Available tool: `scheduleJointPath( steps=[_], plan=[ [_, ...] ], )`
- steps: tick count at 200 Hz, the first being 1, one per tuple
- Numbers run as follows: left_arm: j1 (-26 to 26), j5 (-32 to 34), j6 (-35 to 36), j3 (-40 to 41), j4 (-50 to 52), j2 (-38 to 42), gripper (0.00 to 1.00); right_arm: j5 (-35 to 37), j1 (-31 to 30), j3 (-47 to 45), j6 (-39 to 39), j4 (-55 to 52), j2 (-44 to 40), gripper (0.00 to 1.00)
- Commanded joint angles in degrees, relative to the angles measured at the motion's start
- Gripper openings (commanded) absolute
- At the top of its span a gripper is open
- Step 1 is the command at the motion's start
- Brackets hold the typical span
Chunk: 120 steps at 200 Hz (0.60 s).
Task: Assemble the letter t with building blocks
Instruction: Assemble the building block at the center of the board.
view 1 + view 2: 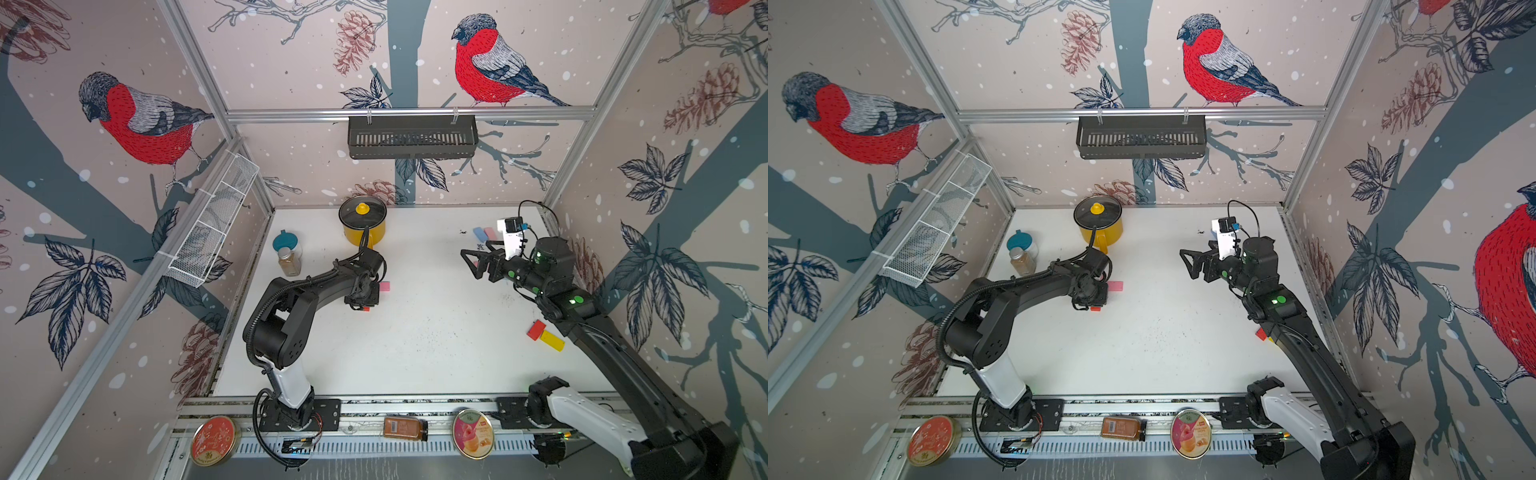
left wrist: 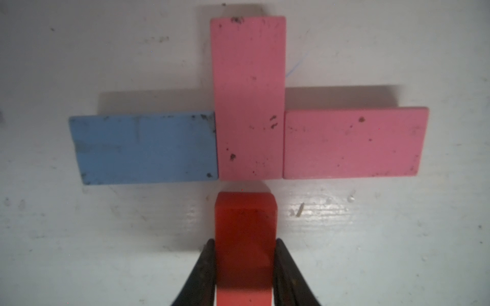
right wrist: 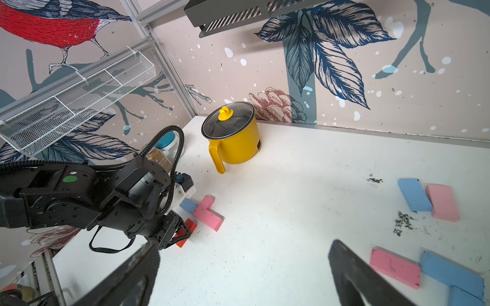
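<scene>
Red block [image 2: 245, 233]: lies lengthwise between the fingers of the left gripper [image 2: 244, 242], which is clamped on its two long sides. One short end sticks out past the fingertips [image 2: 209, 246]; the other runs back between them and out of the left wrist view. Cannot tell whether the block rests on the table [image 2: 371, 238] or sits just above it. The projecting end points at a short end of the centre pink block [image 2: 249, 98], in line with it, with a narrow strip of table showing between the two: near, not touching. Centre pink block lies flat. Blue block [image 2: 144, 149] butts against one of its long sides and side pink block [image 2: 355, 143] against the other, both crosswise and roughly level with the end that faces the red block. In both top views the left gripper points down at mid-table. Yellow pot [image 1: 365, 232] stands behind it toward the back wall, apart from the blocks. Right gripper [image 1: 471, 262]: raised off the table on the right side, jaws spread wide apart. Spare blocks on that side: far blue block [image 3: 413, 194] and far pink block [image 3: 442, 202] side by side near the back; loose red block [image 1: 536, 329] and yellow block [image 1: 552, 340] together beside the right arm.
</scene>
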State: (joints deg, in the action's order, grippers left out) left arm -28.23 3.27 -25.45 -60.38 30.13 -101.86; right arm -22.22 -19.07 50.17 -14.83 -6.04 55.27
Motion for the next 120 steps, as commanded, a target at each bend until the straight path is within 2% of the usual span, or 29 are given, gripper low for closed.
scheduleJointPath(
  steps=[1,120],
  plan=[
    [0.3,-0.6,-0.4,0.7,-1.2,-1.3,0.03,0.4,-0.1,0.0,0.6,0.5,0.2,1.00],
    [0.6,-1.1,-2.3,0.6,-2.6,-2.0,0.03,0.4,-0.3,-0.1,0.5,0.6,0.0,0.99]
  ],
)
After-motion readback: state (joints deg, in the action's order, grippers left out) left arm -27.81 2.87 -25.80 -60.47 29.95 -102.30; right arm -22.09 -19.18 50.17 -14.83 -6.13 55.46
